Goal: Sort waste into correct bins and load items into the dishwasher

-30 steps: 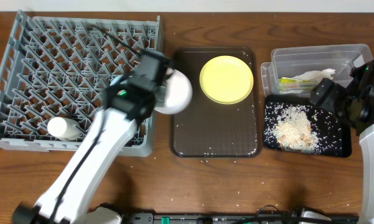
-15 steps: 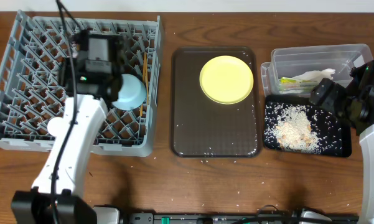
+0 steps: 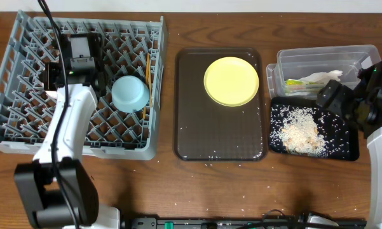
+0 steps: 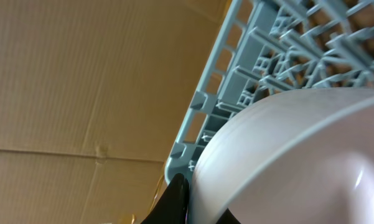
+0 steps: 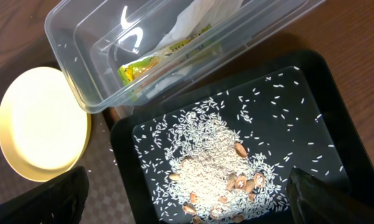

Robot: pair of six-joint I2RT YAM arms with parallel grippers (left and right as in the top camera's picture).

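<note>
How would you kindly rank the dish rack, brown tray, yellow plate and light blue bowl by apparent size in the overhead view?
1. Dish rack
2. Brown tray
3. Yellow plate
4. Light blue bowl

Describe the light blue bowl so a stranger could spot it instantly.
Find the large grey dish rack on the table's left side. Near its right edge, just left of the thin wooden chopsticks, sits the light blue bowl. It is the only round, pale blue thing among the grey pegs.

A dark brown serving tray [image 3: 219,137] lies on the wooden table [image 3: 305,184]; cardboard [image 4: 81,74] fills the background.
</note>
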